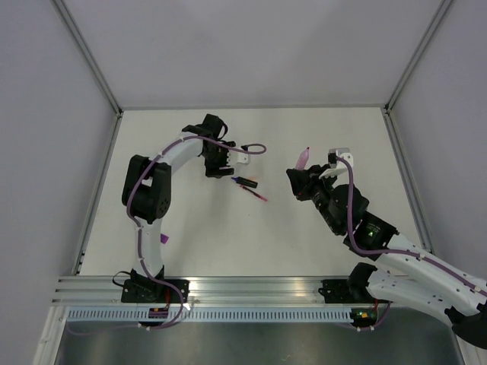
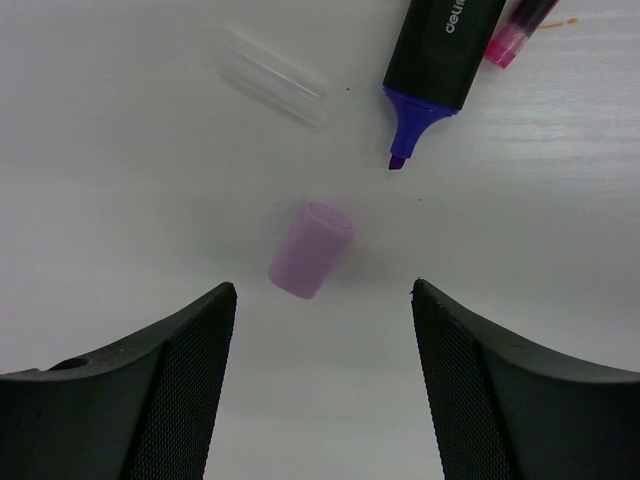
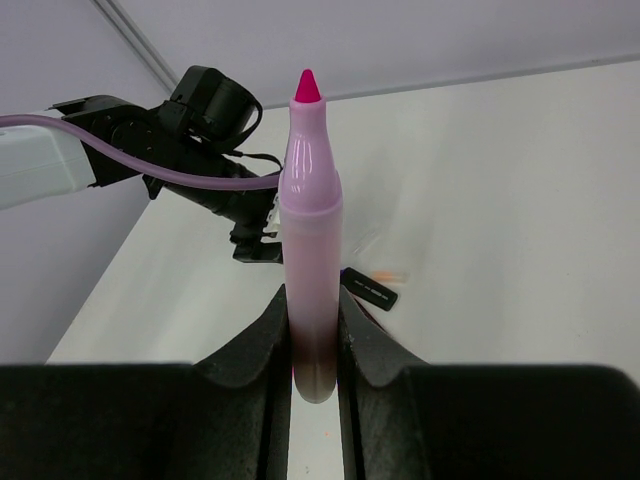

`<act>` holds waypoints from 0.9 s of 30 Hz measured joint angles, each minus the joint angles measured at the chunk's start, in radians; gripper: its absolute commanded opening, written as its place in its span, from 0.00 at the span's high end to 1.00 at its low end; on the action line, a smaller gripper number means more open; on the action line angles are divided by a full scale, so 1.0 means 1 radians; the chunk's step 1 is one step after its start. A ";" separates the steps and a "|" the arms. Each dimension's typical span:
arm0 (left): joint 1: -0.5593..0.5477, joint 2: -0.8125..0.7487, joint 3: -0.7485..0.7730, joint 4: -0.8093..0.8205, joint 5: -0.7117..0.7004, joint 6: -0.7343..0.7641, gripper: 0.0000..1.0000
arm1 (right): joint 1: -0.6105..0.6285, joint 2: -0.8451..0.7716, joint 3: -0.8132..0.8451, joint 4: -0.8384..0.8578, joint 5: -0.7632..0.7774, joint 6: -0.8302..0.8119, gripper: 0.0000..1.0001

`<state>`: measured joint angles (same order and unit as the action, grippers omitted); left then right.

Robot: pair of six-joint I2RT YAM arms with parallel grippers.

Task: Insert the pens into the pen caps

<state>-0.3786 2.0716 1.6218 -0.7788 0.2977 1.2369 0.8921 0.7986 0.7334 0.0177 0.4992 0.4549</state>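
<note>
A white counter (image 1: pixel 190 228) fills the floor of a booth with plain grey walls. Seen from above, the left claw (image 2: pixel 322 288) sits at about 11 o'clock from the counter's middle and points down at the surface. Its jaws are spread wide and hold nothing. In its wrist view, a light purple cap (image 2: pixel 311 250) lies on its side on the counter, just beyond the gap between the fingertips and touching neither finger, its open end turned to about 1 o'clock. At 1 o'clock from the cap, and apart from it, lies a dark pen (image 2: pixel 440 45), uncapped, with its blue-purple chisel tip aimed back at 7 o'clock. A slim pink-red pen (image 2: pixel 520 25) lies just beside the dark one on its 3 o'clock side. A clear plastic piece (image 2: pixel 275 85) rests at 11 o'clock from the cap.

At 3 o'clock from the counter's middle, the right claw (image 3: pixel 312 300) is closed tight on the lower end of a pale pink pen (image 3: pixel 310 200). This pen is held clear of the counter, and its bare magenta tip points away from the claw.
</note>
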 measured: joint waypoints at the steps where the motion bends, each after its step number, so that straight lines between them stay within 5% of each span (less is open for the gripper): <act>1: 0.001 0.009 0.003 0.001 0.000 0.005 0.24 | 0.000 0.002 0.000 0.000 -0.001 0.000 1.00; 27: 0.014 0.147 0.133 -0.049 0.024 0.021 0.34 | 0.000 0.001 0.000 -0.017 -0.031 0.000 1.00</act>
<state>-0.3641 2.2189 1.7550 -0.8280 0.3222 1.2583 0.8921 0.7994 0.7334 0.0010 0.4679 0.4549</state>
